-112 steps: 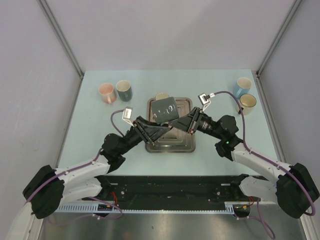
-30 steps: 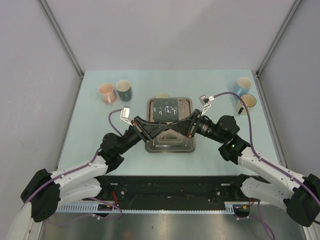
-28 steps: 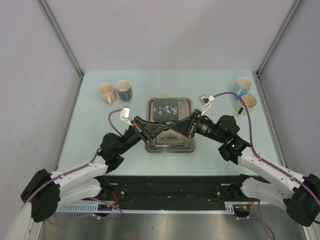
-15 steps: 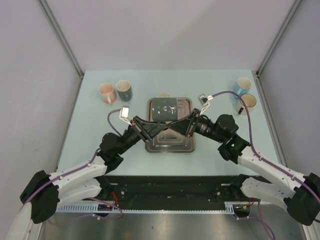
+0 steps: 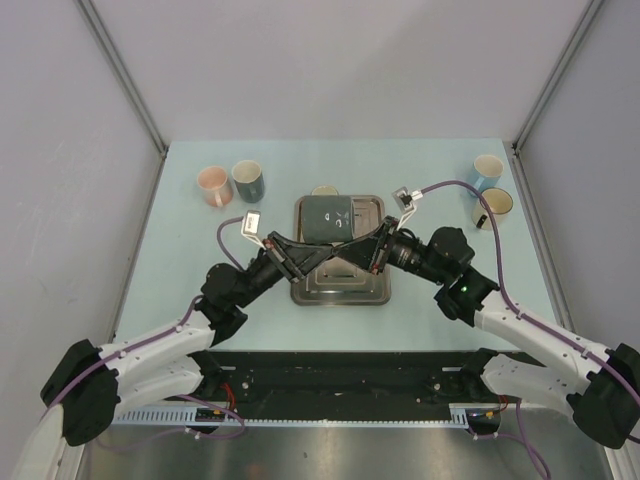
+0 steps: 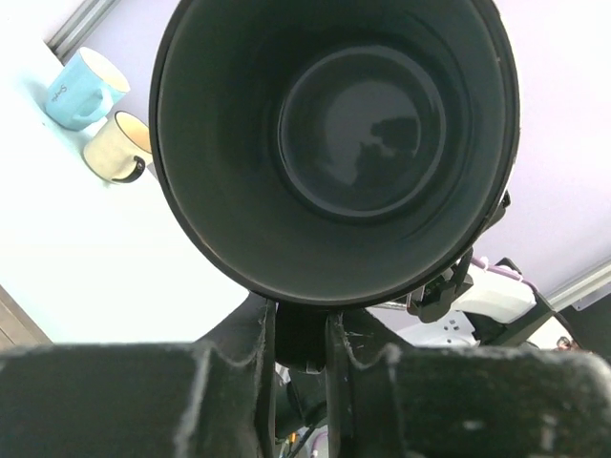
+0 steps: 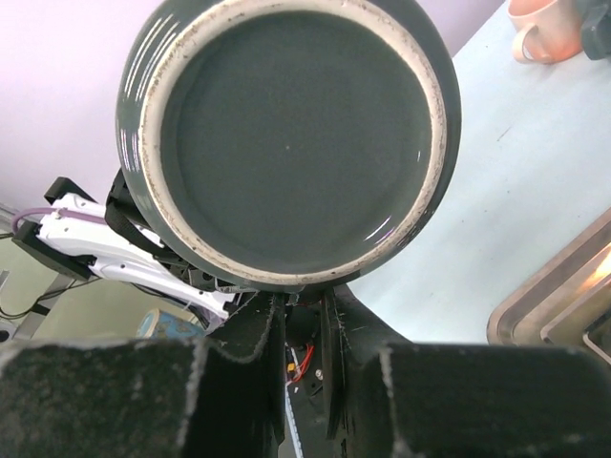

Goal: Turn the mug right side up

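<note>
A dark grey mug [image 5: 328, 215] hangs on its side above the metal tray [image 5: 340, 288], held between both arms. The left wrist view looks straight into the open mouth of the mug [image 6: 334, 143]. The right wrist view faces the pale-ringed base of the mug [image 7: 286, 134]. My left gripper [image 5: 320, 243] reaches in from the left and is shut on the dark handle under the rim, as its own camera shows [image 6: 301, 334]. From the right, my right gripper [image 5: 357, 241] is shut on the same handle near the base [image 7: 303, 310].
A pink mug [image 5: 212, 184] and a dark teal mug [image 5: 247, 180] stand at the back left. A blue mug [image 5: 486, 172] and a cream mug [image 5: 495, 206] stand at the back right. Another pale mug [image 5: 323, 190] sits behind the tray.
The mug has rolled between the grippers, so its white drawing has turned out of sight, and it sits slightly farther back. The left jaws have closed on the handle.
</note>
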Controlling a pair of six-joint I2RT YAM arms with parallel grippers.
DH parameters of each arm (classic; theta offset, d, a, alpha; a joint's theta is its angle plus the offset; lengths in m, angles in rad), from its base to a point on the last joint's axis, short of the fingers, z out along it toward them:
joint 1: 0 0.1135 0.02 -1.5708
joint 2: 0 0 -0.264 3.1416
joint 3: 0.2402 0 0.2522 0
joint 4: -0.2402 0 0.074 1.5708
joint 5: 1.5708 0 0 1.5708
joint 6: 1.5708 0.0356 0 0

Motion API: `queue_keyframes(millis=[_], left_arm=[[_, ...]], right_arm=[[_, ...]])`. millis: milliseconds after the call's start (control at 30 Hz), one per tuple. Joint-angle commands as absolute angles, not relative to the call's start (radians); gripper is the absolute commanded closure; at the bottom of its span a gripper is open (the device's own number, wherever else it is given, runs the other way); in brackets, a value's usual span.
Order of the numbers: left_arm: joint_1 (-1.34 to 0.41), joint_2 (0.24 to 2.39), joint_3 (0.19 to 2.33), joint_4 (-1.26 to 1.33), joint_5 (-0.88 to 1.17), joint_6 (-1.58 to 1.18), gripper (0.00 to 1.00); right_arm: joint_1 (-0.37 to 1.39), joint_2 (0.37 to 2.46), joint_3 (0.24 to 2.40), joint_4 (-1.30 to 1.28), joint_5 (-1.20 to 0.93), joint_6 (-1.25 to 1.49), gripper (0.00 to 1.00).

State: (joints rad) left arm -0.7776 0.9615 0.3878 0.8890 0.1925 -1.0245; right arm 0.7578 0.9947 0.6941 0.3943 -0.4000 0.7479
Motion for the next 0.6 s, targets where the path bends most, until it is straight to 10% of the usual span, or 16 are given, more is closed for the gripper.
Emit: queue_keyframes(millis=[0,167,367,567], left_arm=[[-0.781,0.962,0.419,0.992,0.206,-1.060,1.00],[-0.764,0.994,0.390,1.156,0.276,-1.095,1.00],[-0.753,0.983,0.377,1.187,0.290,-1.103,1.00],[-0.752,0.956,0.371,1.173,0.276,-1.075,1.00]], right_arm=[[0.778,0.988,0.747,0.428,-0.437,0.698,1.00],[0.749,0.989,0.747,0.426,-0.481,0.725,1.00],[0.701,0.988,0.747,0.446,-0.537,0.770,0.63],[0.686,0.994,0.747,0.453,-0.548,0.779,0.51]])
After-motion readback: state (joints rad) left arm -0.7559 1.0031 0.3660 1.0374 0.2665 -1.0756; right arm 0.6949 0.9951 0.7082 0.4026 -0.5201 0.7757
